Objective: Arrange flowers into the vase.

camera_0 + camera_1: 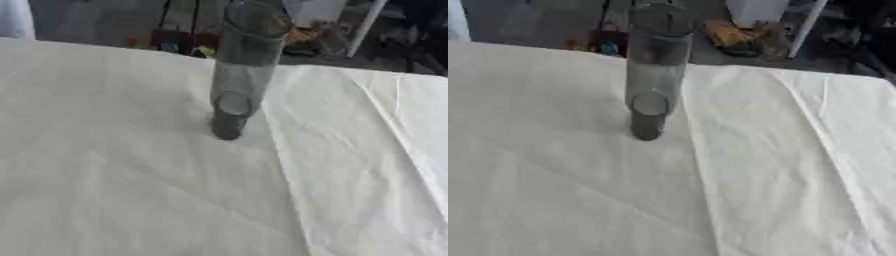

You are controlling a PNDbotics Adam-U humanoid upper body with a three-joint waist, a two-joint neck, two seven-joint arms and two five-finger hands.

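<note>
Fingers of neither hand in view, so grip unknown; tall, narrow clear vase (241, 70) upright on creased white worktop (131, 190), liable to tip if knocked.

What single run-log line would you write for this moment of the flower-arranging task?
stage: not begun | vase: clear, upright, empty, on white tablecloth | flowers: none in view | hands: neither in view
</note>
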